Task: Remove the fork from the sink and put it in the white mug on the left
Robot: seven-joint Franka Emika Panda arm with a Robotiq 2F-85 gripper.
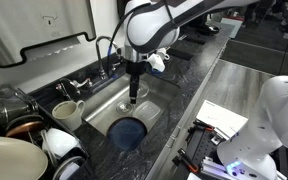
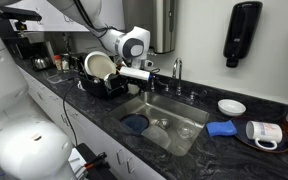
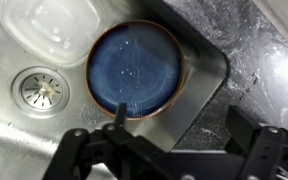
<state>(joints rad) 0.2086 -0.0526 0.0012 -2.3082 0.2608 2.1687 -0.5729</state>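
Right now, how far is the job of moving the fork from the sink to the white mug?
Nothing looks done: the mug stands beside the sink with no fork sticking out of it. In hand: the gripper hangs over the blue bowl, jaws open. Left: grasp, lift, carry, drop. I cannot pick out the fork clearly.

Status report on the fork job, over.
Gripper low over the sink, jaws open. Fork not clearly seen. White mug on counter beside sink. Blue dish directly below gripper.
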